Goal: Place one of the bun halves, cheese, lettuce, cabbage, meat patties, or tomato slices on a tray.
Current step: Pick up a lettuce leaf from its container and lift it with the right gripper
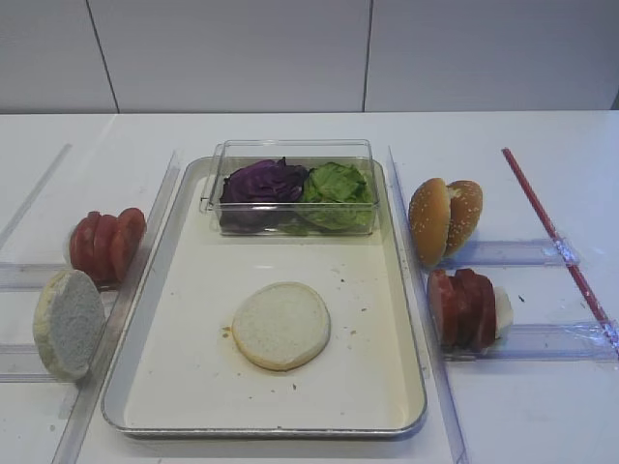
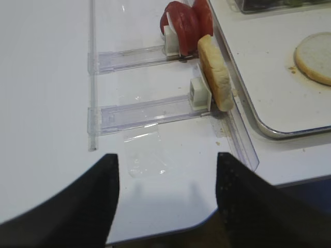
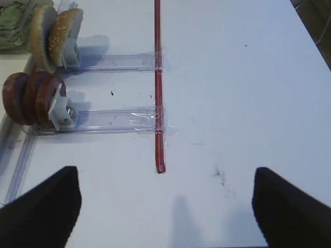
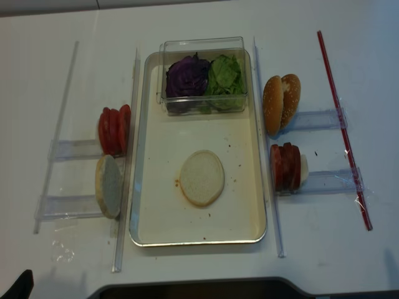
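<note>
One bun half (image 1: 281, 326) lies flat on the tray (image 1: 184, 387); soft lettuce (image 1: 337, 184) bruises easily, so pinch its rib. Both end effectors hang released, empty.

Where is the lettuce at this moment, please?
In the exterior high view the lettuce lies in the right half of the clear box at the tray's far end, beside the purple cabbage.

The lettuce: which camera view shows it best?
Exterior high shows the lettuce best, close and unobstructed inside the clear box. The realsense view shows it smaller, the right wrist view only a blurred corner, the left wrist view nothing clear.
</note>
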Available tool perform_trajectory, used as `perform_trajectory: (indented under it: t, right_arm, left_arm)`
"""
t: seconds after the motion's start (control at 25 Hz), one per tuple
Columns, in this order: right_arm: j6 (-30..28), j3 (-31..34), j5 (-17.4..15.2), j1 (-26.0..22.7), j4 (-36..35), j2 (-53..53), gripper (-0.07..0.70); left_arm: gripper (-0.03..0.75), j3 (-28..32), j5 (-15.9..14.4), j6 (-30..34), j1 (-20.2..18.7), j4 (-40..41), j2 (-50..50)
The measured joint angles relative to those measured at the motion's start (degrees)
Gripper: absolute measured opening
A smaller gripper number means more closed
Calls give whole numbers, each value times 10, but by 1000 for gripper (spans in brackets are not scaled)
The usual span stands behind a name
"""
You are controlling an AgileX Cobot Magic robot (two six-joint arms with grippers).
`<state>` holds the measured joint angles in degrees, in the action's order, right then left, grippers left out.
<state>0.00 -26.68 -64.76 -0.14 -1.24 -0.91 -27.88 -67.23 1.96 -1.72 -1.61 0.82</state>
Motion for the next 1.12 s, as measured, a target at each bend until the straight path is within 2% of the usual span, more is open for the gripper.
perform_trajectory:
  t: [0.76,0.92,1.0,1.12]
  right_arm:
    - [0,-3,2,0,0,0,692]
    - [0,-31,2,0,0,33,692]
    - [-18,-51,3,0,0,61,692]
    - [-32,-82,19,0,0,99,692]
  left_arm:
    - [419,0,0,0,0,0,0]
    - [417,0,0,0,0,0,0]
    - [417,0,0,0,0,0,0]
    - [417,0,0,0,0,0,0]
